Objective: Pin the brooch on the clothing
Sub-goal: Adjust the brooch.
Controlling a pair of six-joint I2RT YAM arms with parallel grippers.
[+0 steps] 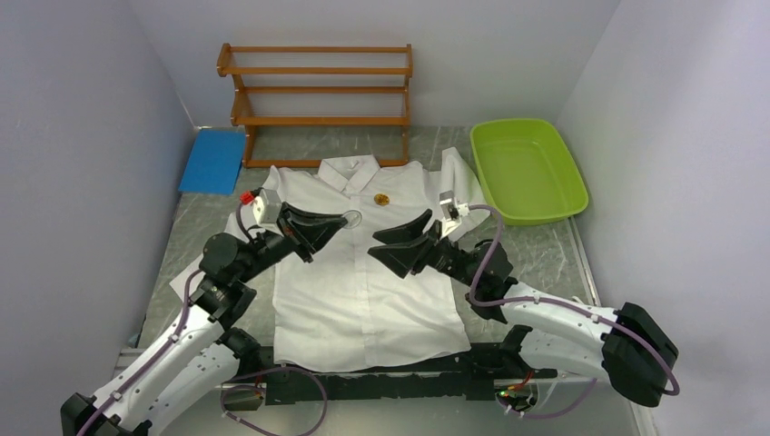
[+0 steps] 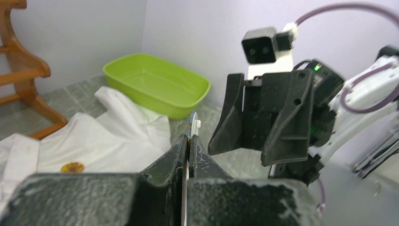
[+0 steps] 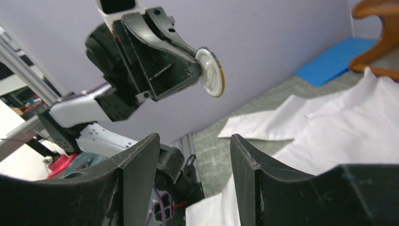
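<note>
The clothing, a white collared shirt point(image 1: 363, 291), lies flat on the table, buttons up. Above its chest my left gripper point(image 1: 338, 224) is shut on the brooch point(image 1: 350, 218), a round disc. The right wrist view shows the disc's pale back point(image 3: 211, 72), and the left wrist view shows only its thin edge point(image 2: 193, 123) above my closed fingertips point(image 2: 187, 141). My right gripper point(image 1: 389, 245) hangs open a little to the right, facing the left one, with nothing between its fingers point(image 3: 141, 160). The brooch sits higher than the right gripper's gap and apart from it.
A small yellow round badge point(image 1: 382, 198) sits on the shirt below the collar. A green tub point(image 1: 527, 168) stands at the back right, a wooden rack point(image 1: 318, 91) against the back wall, and a blue pad point(image 1: 212, 161) at the back left.
</note>
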